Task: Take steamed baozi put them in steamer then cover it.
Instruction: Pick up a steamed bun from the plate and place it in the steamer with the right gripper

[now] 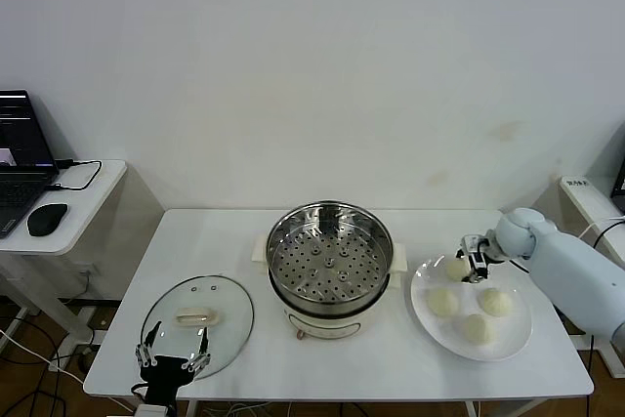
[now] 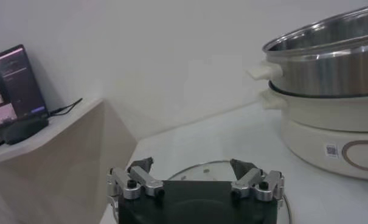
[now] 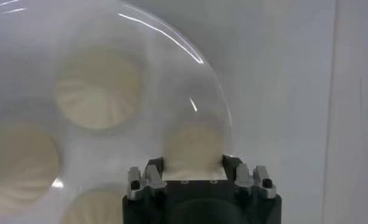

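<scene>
Several cream-white steamed baozi lie on a flat white plate [image 1: 519,337] to the right of the steamer. My right gripper [image 1: 470,264] [image 3: 193,162] is down at the plate's back left, shut on one baozi [image 1: 456,268] [image 3: 193,145], with a finger pressed against each side. The held bun still rests on the plate. Others lie close by [image 1: 442,301] [image 3: 98,88]. The steamer [image 1: 330,253] [image 2: 329,58] stands mid-table, its perforated steel basket holding nothing. My left gripper [image 1: 174,356] [image 2: 193,168] waits open at the table's front left, above the near edge of the glass lid [image 1: 197,322].
The glass lid [image 2: 202,170] with its cream handle lies flat left of the steamer. A side table at the far left carries a laptop [image 1: 20,158] and a mouse [image 1: 46,219]. A white wall runs behind the table.
</scene>
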You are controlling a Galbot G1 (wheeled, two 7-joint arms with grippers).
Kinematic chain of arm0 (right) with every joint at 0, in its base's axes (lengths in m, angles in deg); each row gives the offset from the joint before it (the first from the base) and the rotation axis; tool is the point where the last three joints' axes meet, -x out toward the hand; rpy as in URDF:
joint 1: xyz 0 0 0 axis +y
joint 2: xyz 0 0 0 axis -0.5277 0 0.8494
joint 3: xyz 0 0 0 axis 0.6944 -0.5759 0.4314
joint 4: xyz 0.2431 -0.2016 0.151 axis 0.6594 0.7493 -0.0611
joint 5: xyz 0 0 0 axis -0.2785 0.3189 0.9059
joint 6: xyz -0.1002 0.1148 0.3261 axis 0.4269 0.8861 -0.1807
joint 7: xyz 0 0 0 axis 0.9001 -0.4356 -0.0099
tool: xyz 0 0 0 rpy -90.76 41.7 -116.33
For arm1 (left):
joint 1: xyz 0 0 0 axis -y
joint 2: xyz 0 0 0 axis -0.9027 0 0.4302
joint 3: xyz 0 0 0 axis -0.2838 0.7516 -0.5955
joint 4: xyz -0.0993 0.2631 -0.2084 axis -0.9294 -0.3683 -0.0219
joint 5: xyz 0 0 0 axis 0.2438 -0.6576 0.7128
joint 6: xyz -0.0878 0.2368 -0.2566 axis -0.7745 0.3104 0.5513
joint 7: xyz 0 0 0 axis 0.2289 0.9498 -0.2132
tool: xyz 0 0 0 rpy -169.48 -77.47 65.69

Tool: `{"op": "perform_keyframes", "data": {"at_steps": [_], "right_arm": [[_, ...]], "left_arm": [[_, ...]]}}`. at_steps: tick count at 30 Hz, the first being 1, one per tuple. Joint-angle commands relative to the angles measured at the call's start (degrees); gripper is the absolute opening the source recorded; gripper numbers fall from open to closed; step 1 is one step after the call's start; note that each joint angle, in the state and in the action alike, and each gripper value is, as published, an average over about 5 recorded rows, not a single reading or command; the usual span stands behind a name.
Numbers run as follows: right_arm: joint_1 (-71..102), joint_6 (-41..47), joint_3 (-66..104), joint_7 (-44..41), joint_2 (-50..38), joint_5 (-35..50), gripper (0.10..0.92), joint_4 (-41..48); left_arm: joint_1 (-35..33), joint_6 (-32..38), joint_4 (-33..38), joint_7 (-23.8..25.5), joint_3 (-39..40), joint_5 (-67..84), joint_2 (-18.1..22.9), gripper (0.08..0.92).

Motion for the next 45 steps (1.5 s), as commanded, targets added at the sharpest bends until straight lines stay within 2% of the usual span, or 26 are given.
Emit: {"op": "perform_keyframes", "data": {"at_steps": [1,8,12,18,25,31,39,45], "right_arm": [[-2.75,0.11,-2.41,-0.69,-2.64,2.2,0.602,-3.52],[-15.18,1.49,-9.83,-2.63,-8.76,12.28,0.607,-11.95],[-26.75,2.39,-16.95,-3.43,-8.95,18.97,0.611,-14.71],[-42.17,2.67,-29.41,-3.51,-2.79,25.51,0.611,-16.69],[-47.44,0.98,-35.75,-2.0,7.28,28.93,0.611,-17.02],[-46.17,-4.06,-39.53,0.19,15.07,27.98,0.611,-16.62],[-44.04,-15.13,-44.6,2.13,24.44,20.82,0.617,-12.95],[-42.14,-23.24,-45.86,2.97,29.1,12.46,0.619,-8.77]], "left_arm": [[-0.03,-0.04,0.13,0.0,-0.05,0.04,-0.09,0.823],[-0.13,-0.07,0.47,0.18,-0.22,0.44,-0.91,0.823],[0.16,-0.05,0.59,0.23,0.02,0.76,-1.22,0.823],[0.56,-0.01,0.61,0.25,0.26,1.33,-1.75,0.823],[0.86,-0.03,0.68,0.27,-0.3,2.01,-2.17,0.823],[1.11,-0.15,0.75,0.28,-1.13,2.44,-2.25,0.823],[1.11,-0.41,1.22,0.38,-2.91,3.34,-2.65,0.823],[0.94,-0.46,1.56,0.43,-3.93,3.87,-2.71,0.823]]}}
